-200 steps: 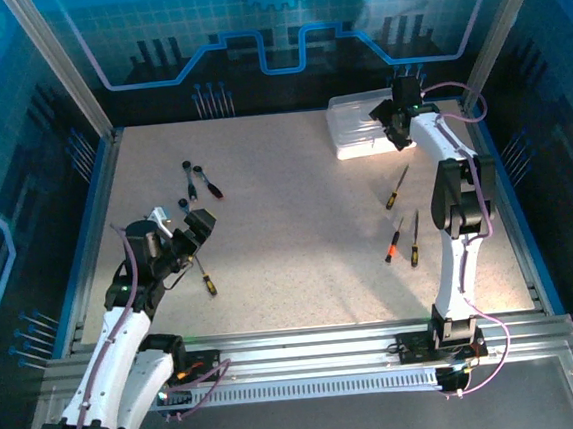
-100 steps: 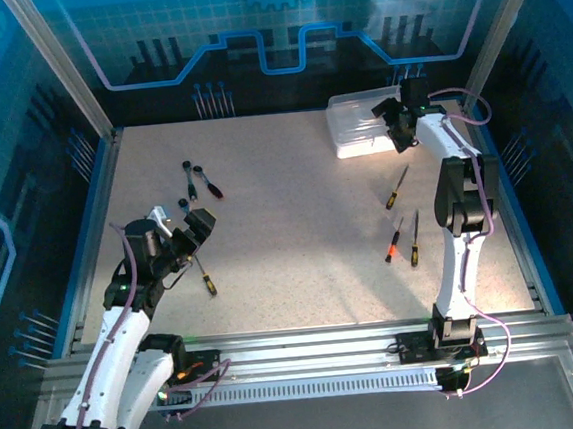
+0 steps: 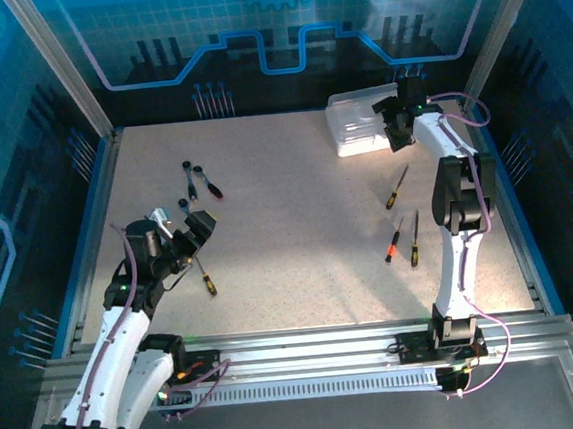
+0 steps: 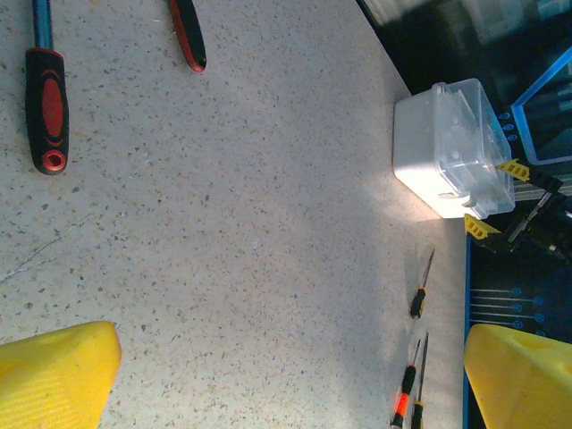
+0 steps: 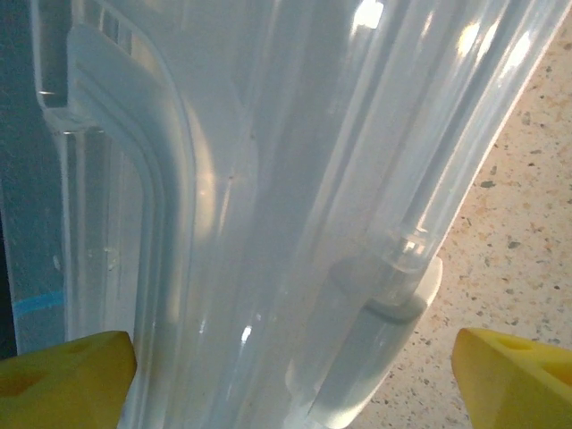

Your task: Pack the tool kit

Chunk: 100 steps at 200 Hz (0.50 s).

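- Arms differ in pose: the right arm (image 3: 457,210) stretches to the far right corner of the table (image 3: 293,174), and the left arm (image 3: 120,324) is folded low at the near left.
- The case (image 3: 354,128), of smooth translucent plastic with rounded ribs, lies in that far corner.
- The right jaws stand wide, with the case between the yellow fingertips (image 5: 63,380).
- The left jaws stand wide too, holding nothing.
- Slim screwdrivers (image 3: 397,187) lie loose on the speckled table.
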Tool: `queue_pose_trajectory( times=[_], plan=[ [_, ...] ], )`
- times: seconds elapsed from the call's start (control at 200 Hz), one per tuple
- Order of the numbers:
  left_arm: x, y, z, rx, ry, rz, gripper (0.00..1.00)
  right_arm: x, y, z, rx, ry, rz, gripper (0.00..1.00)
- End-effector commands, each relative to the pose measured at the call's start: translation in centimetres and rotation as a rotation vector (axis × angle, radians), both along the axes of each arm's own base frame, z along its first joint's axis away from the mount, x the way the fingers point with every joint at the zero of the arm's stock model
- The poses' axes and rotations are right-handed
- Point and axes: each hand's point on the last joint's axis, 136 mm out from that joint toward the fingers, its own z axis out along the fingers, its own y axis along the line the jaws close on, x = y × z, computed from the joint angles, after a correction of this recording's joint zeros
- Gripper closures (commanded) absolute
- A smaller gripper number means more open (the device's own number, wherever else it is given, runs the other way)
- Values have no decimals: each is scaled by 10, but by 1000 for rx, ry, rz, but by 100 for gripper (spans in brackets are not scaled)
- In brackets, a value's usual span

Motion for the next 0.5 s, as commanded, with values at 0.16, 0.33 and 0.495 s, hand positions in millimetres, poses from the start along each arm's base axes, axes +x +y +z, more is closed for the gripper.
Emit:
queue_pose_trajectory(
  times=[0.16, 0.33, 0.495],
  plan=[
    [1, 3, 2, 31, -10, -2, 1, 2, -6, -29, 23, 76, -24, 7],
    [2, 2, 0, 24, -1, -1, 1, 13, 0, -31, 94, 44, 0, 6],
    [3, 3, -1, 30, 0, -2, 1, 22, 2, -3, 119, -72, 14, 5]
  ],
)
